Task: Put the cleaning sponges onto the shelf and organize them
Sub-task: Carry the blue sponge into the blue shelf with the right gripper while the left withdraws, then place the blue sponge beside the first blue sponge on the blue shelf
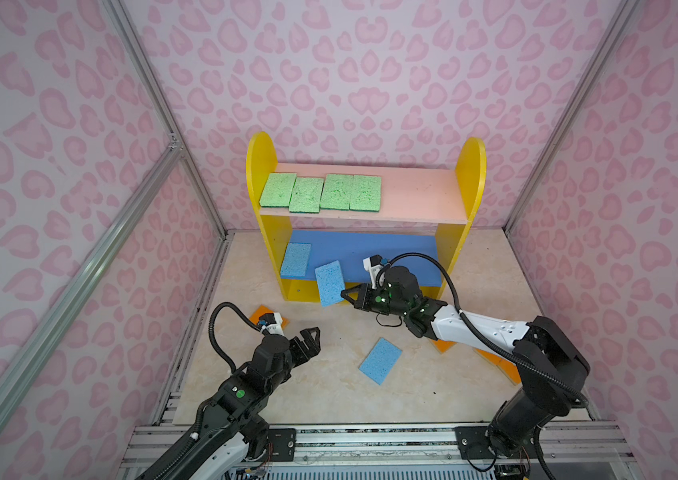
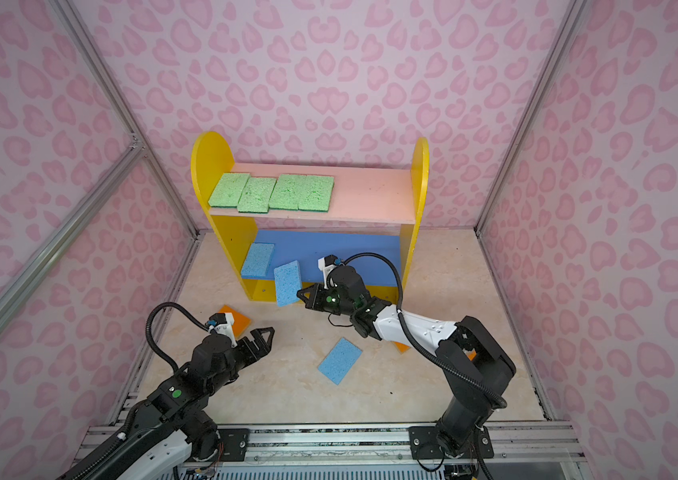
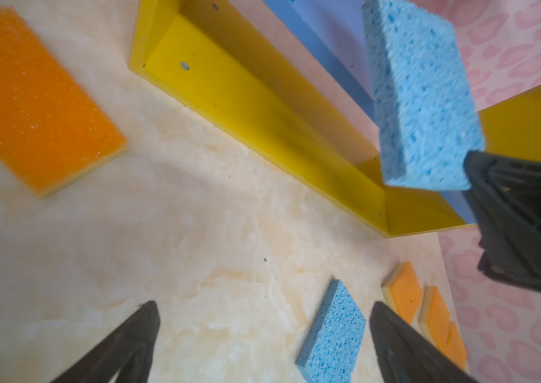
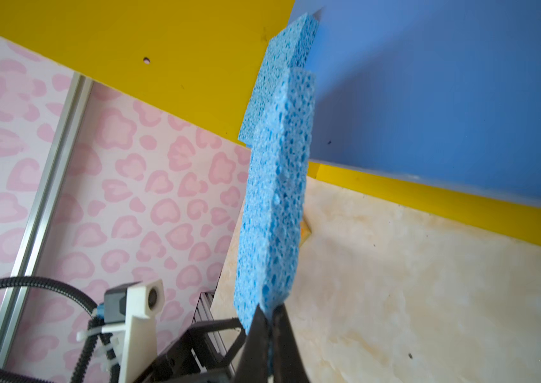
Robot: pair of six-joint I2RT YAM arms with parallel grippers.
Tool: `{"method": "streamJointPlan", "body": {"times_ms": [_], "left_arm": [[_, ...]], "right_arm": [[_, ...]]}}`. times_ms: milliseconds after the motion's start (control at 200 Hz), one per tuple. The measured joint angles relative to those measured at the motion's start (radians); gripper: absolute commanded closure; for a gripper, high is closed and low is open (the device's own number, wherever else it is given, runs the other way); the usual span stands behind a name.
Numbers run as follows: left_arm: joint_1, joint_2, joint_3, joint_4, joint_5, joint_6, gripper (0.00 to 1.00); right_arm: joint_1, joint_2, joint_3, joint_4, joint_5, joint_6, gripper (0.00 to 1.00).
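my right gripper (image 1: 345,293) pinches a blue sponge (image 1: 330,283); my left gripper (image 1: 315,340) gapes wide, empty. i count four green sponges (image 1: 278,190), three blue, four orange ones (image 3: 33,99).

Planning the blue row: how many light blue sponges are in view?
3. One sponge lies at the left end of the blue board; a second sponge is pinched in the right gripper before the shelf; a third sponge lies on the table. The right arm could hide more.
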Motion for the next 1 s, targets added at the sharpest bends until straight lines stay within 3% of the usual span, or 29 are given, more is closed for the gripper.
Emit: {"method": "streamJointPlan", "body": {"times_ms": [260, 810, 895, 1000], "left_arm": [[0.003, -0.03, -0.07, -0.036, -0.006, -0.011, 0.02], [0.009, -0.034, -0.135, -0.038, -0.004, -0.011, 0.02], [0.011, -0.034, -0.135, -0.035, -0.004, -0.009, 0.02], [0.014, -0.034, -0.136, -0.032, -0.003, -0.006, 0.02]], "right_arm": [[-0.002, 0.142, 0.166, -0.031, 0.11, 0.07, 0.97], [-0.008, 0.377, 0.399, -0.059, 0.158, 0.158, 0.96], [-0.008, 0.388, 0.406, -0.058, 0.157, 0.165, 0.9], [-0.008, 0.397, 0.432, -0.066, 0.156, 0.168, 0.67]]}}
